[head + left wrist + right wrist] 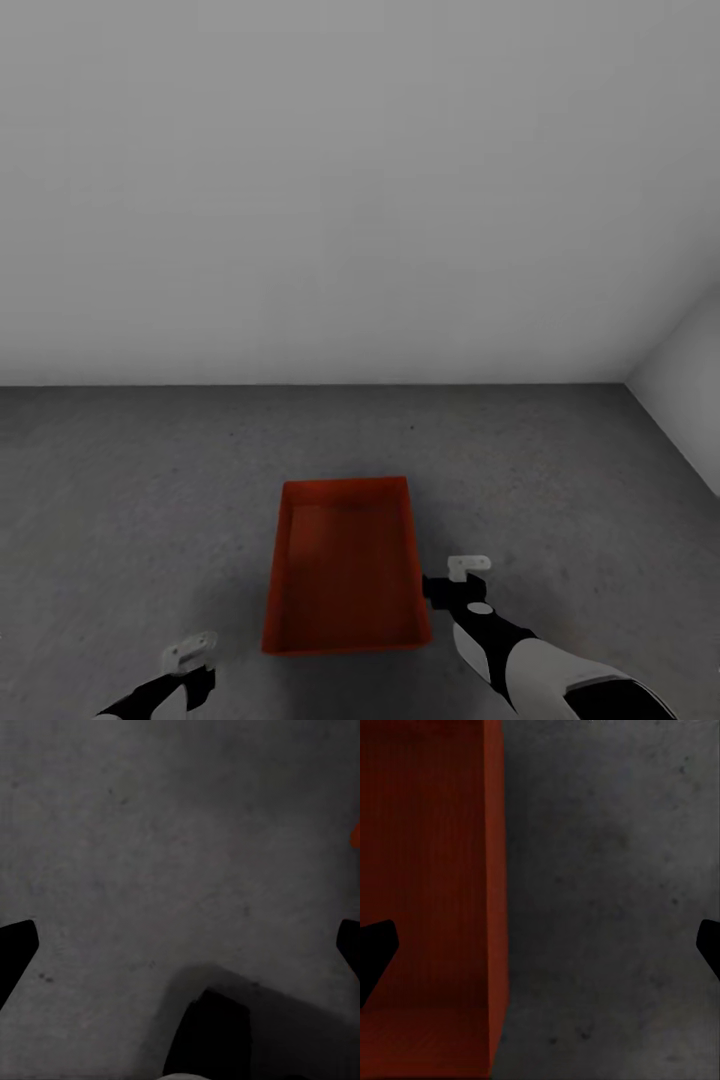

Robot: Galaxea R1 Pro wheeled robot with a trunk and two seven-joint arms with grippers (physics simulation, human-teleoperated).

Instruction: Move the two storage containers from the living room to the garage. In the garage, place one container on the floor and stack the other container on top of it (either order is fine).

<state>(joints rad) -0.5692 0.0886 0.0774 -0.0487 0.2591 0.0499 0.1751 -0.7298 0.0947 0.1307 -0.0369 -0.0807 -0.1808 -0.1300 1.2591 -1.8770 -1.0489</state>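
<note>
One orange-red storage container [346, 570] sits open side up on the dark grey concrete floor [130, 500] of the garage, just ahead of me. My right gripper [455, 580] hovers beside its right long wall, open. In the right wrist view this gripper [540, 945] has one fingertip [375, 949] over the container's inside [420, 870] and the other over bare floor [607, 870], holding nothing. Off the container's near left corner, my left gripper [190, 655] is open above bare concrete [150, 832]. Only an orange sliver of the container [355, 835] shows in its wrist view.
A plain white wall [350, 180] rises a short way beyond the container. It meets a second white wall [690, 390] in a corner at the right. Mottled concrete stretches to the left and right of the bin.
</note>
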